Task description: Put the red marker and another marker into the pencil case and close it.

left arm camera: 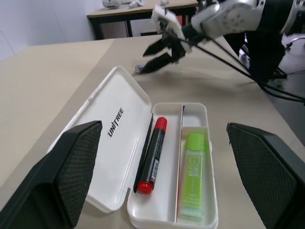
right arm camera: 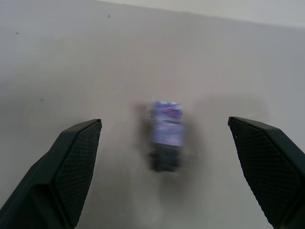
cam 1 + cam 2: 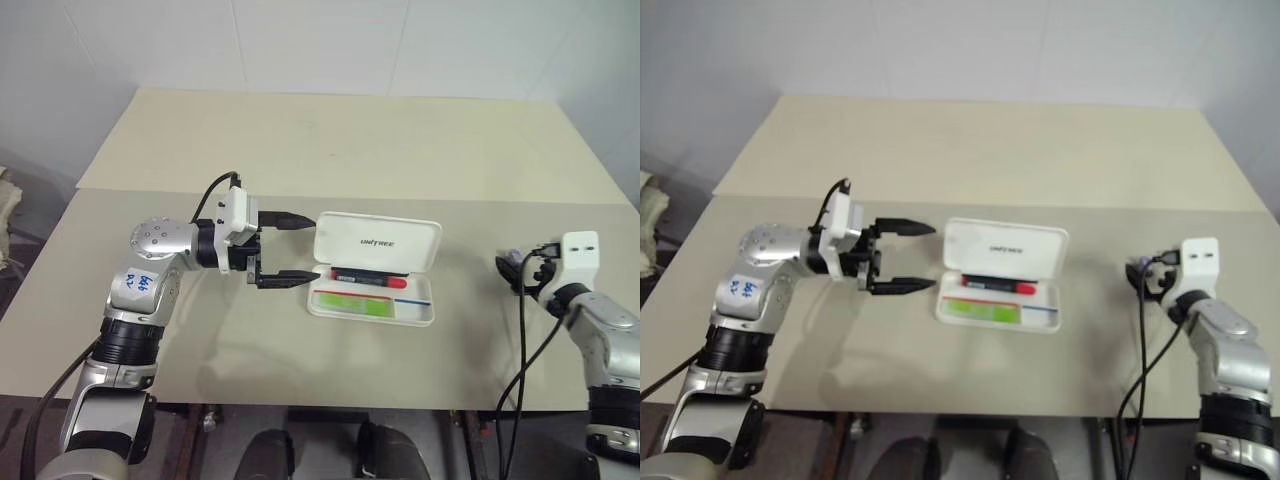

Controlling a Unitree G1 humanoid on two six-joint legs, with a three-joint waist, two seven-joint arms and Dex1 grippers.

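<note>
on our beige table [image 3: 300,160] the open pencil case [image 3: 375,243] holds the red marker [image 3: 370,279] and green marker [image 3: 352,305]. our right wrist view shows a small purple object [image 2: 165,134]; both the left gripper [image 3: 296,247] and right gripper [image 1: 151,58] are spread empty.

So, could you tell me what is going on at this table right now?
The pencil case lies open on the table, with the red marker and the green marker inside it. The left gripper hangs open beside the case, holding nothing. The right gripper is open over a small purple object. The lid is not yet closed.
</note>
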